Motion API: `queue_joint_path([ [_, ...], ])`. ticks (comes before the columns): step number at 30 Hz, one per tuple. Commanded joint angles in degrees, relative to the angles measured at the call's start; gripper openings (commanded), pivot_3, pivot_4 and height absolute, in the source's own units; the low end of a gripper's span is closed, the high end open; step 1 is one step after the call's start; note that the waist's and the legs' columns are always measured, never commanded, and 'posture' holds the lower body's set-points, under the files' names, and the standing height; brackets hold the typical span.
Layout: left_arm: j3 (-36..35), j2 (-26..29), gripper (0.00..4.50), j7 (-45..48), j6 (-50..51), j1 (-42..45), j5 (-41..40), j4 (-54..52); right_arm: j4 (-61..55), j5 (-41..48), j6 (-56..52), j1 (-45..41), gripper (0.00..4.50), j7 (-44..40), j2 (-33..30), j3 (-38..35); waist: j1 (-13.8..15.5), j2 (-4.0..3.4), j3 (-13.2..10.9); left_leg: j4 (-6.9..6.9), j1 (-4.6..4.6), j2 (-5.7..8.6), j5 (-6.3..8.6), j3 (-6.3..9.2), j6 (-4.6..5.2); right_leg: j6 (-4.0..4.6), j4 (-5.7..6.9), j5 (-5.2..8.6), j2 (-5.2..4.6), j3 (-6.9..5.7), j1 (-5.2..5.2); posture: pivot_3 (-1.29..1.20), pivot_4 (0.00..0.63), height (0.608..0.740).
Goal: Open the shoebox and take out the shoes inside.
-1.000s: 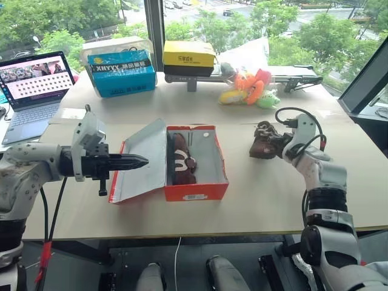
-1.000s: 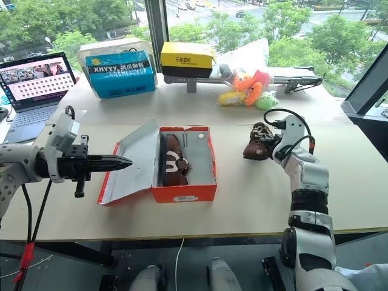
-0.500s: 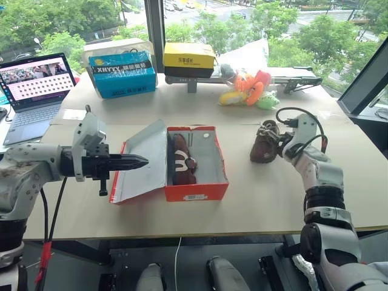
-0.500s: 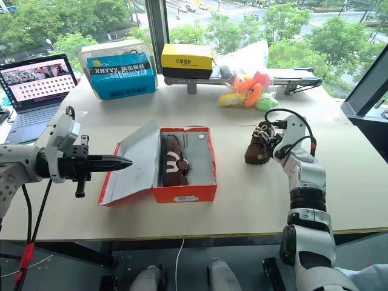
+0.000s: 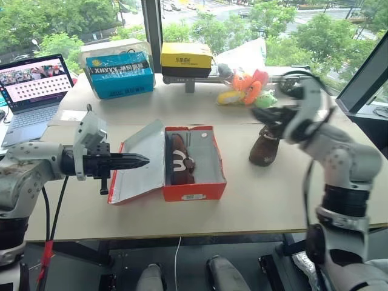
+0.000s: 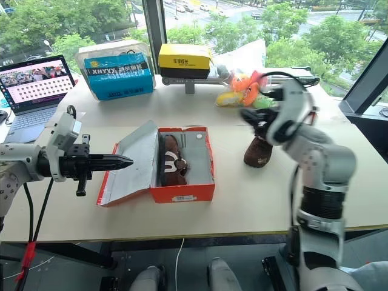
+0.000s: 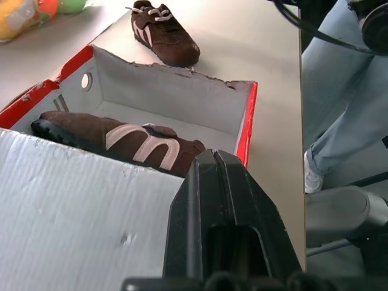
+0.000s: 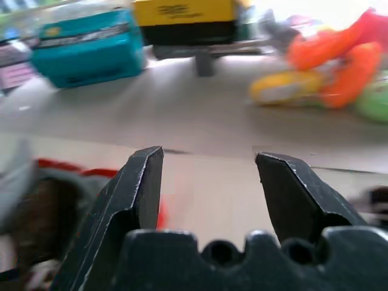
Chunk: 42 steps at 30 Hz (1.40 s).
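The shoebox [image 5: 194,163] lies open near the middle of the desk [image 5: 273,194], its lid [image 5: 138,160] folded out flat toward the robot's left with the pale inner face up. One brown shoe [image 5: 179,159] with white markings lies inside, against the lid-side wall of the box. The second shoe [image 5: 265,147] stands on the desk to the right of the box, clear of it.

The left end effector [image 5: 142,161] is level over the opened lid, pointing toward the box, its fingers pressed together and holding nothing. The right end effector [image 6: 250,115] is raised above the second shoe and apart from it; its fingers [image 8: 139,182] stand wide with nothing between them.

At the far edge of the desk sit a blue box [image 5: 121,73], a yellow-and-black box [image 5: 187,59], a cluster of colourful soft toys [image 5: 248,88] and an open laptop [image 5: 33,85].
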<state>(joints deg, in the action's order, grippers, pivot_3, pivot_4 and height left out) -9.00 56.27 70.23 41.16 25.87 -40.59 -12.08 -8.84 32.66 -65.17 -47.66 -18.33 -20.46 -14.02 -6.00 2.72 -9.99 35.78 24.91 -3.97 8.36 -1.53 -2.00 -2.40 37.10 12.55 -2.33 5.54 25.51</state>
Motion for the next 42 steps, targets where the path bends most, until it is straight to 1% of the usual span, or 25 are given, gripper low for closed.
queue_joint_path([
  [1,-0.24,0.02,0.00,0.25,-0.79,0.88,-0.02,-0.37,-5.73,4.29,-8.88,-1.45,3.75,2.12,4.68,3.65,0.43,0.00,0.00,0.00,0.04,-0.01,0.00,0.03,0.00,0.02,-0.01,0.01,0.01,-0.04,0.00,0.00,0.150,0.739],
  [3,-0.08,-0.20,0.00,0.14,-0.71,1.16,-0.09,-0.33,-6.89,4.20,-11.11,-1.21,4.47,2.01,5.33,7.07,0.92,-0.01,0.00,0.02,0.15,-0.01,0.00,0.05,0.00,0.00,-0.05,0.03,0.00,-0.07,0.03,0.00,0.150,0.739],
  [7,0.21,-0.44,0.00,0.11,-0.80,1.38,0.00,-0.34,-6.20,4.10,-14.31,-1.31,4.47,0.03,3.69,12.93,2.22,-0.01,-0.01,0.18,0.67,0.03,0.00,0.04,0.00,-0.09,-0.10,0.00,-0.06,-0.06,0.44,0.00,0.150,0.739],
  [10,0.20,-0.42,0.00,0.11,-0.85,1.41,-0.03,-0.39,-4.52,3.99,-15.56,-1.21,4.47,-1.60,2.36,15.08,2.49,-0.01,-0.01,0.19,0.72,0.03,0.00,0.03,0.00,-0.08,-0.08,0.00,-0.06,-0.07,0.52,0.00,0.150,0.739],
  [13,0.02,-0.32,0.00,0.01,-0.84,1.26,-0.17,-0.58,-1.00,2.35,-14.11,-0.51,4.47,-3.18,1.05,17.98,2.36,-0.01,-0.01,0.18,0.71,0.02,0.00,0.03,0.00,-0.06,-0.02,-0.01,-0.05,-0.07,0.55,0.00,0.150,0.739],
  [20,-0.22,-0.32,0.00,-0.30,-0.69,0.72,-0.38,-1.09,7.58,0.39,-11.00,-0.58,4.47,-4.77,3.60,18.89,1.98,0.00,0.00,0.18,0.69,0.02,-0.01,0.04,0.01,-0.06,-0.01,-0.02,-0.02,-0.06,0.55,0.00,0.150,0.739],
  [25,-0.32,-0.34,0.00,-0.59,-0.57,0.55,-0.50,-1.27,15.80,0.98,-8.23,-1.99,4.47,-6.68,7.35,15.80,2.00,0.00,0.00,0.21,0.69,0.02,-0.01,0.04,0.01,-0.10,0.00,-0.04,-0.02,-0.05,0.53,0.00,0.150,0.739],
  [29,-0.41,-0.29,0.00,-0.82,-0.57,0.34,-0.56,-1.52,21.07,-0.86,-3.20,-2.40,4.47,-9.33,7.61,17.00,2.00,0.00,0.00,0.21,0.68,0.03,-0.01,0.04,0.01,-0.10,0.00,-0.05,-0.02,-0.05,0.52,0.00,0.150,0.739],
  [33,-0.61,-0.09,0.00,-0.96,-0.63,0.11,-0.55,-1.63,23.33,-1.66,-0.99,-2.61,4.47,-10.16,7.92,16.75,1.98,0.00,0.00,0.20,0.67,0.02,-0.01,0.04,0.01,-0.10,0.00,-0.05,-0.02,-0.06,0.52,0.00,0.150,0.739],
  [35,-0.77,0.11,0.00,-0.90,-0.78,-0.15,-0.42,-1.68,23.73,-1.76,-0.36,-2.57,3.97,-10.43,8.09,16.58,1.99,0.00,0.00,0.20,0.66,0.02,-0.01,0.04,0.01,-0.10,0.01,-0.05,-0.02,-0.06,0.51,0.00,0.150,0.739],
  [36,-0.87,0.16,0.00,-0.95,-0.76,-0.25,-0.42,-1.69,23.73,-1.77,-0.21,-2.51,3.85,-10.44,8.16,16.49,1.99,0.00,0.00,0.20,0.65,0.03,-0.01,0.04,0.01,-0.10,0.01,-0.05,-0.02,-0.06,0.50,0.00,0.150,0.739],
  [37,-0.93,0.19,0.00,-0.98,-0.74,-0.31,-0.43,-1.70,23.74,-1.77,-0.10,-2.48,3.56,-10.45,8.19,16.44,1.99,0.00,0.00,0.20,0.64,0.02,-0.01,0.04,0.01,-0.11,0.01,-0.05,-0.02,-0.06,0.50,0.00,0.150,0.739],
  [38,-1.00,0.22,0.00,-0.98,-0.78,-0.40,-0.42,-1.73,23.71,-1.76,-0.04,-2.43,3.14,-10.47,8.23,16.41,1.99,0.00,0.00,0.20,0.64,0.02,-0.01,0.04,0.01,-0.11,0.01,-0.05,-0.02,-0.06,0.49,0.00,0.150,0.739],
  [42,-1.06,0.27,0.00,-1.04,-0.92,-0.53,-0.31,-1.75,23.64,-1.57,-0.08,-2.34,1.85,-10.23,8.73,15.86,1.99,0.00,0.00,0.20,0.63,0.02,-0.01,0.04,0.01,-0.10,0.01,-0.05,-0.02,-0.06,0.48,0.00,0.150,0.739],
])
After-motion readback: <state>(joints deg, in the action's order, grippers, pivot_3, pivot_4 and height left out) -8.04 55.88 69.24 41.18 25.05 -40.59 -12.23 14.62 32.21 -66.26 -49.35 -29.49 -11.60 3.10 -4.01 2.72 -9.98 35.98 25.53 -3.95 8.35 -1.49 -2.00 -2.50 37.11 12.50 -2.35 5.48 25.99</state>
